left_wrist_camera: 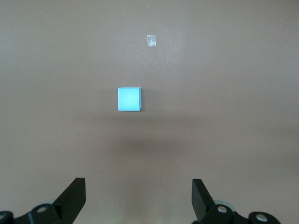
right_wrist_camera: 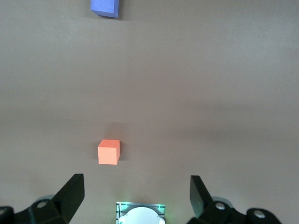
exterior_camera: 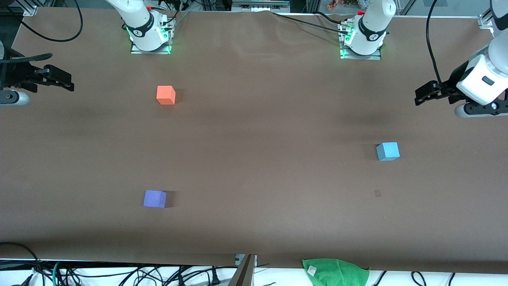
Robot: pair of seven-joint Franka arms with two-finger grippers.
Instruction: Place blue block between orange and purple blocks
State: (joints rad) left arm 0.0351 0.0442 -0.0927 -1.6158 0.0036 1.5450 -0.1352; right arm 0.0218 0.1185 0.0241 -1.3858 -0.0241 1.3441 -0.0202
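The right gripper point(exterior_camera: 65, 81) hangs high over the table at the right arm's end, fingers spread and holding nothing; the orange block point(exterior_camera: 166, 95) sits near the edge where the bases stand, and the purple block point(exterior_camera: 154, 199) sits toward the edge nearest the front camera, well apart from it. The blue block point(exterior_camera: 387, 151) rests alone toward the left arm's end, with a small clear scrap point(exterior_camera: 377, 193) near it. The left gripper point(exterior_camera: 422, 95) hangs high over the table at that end, fingers spread, empty.
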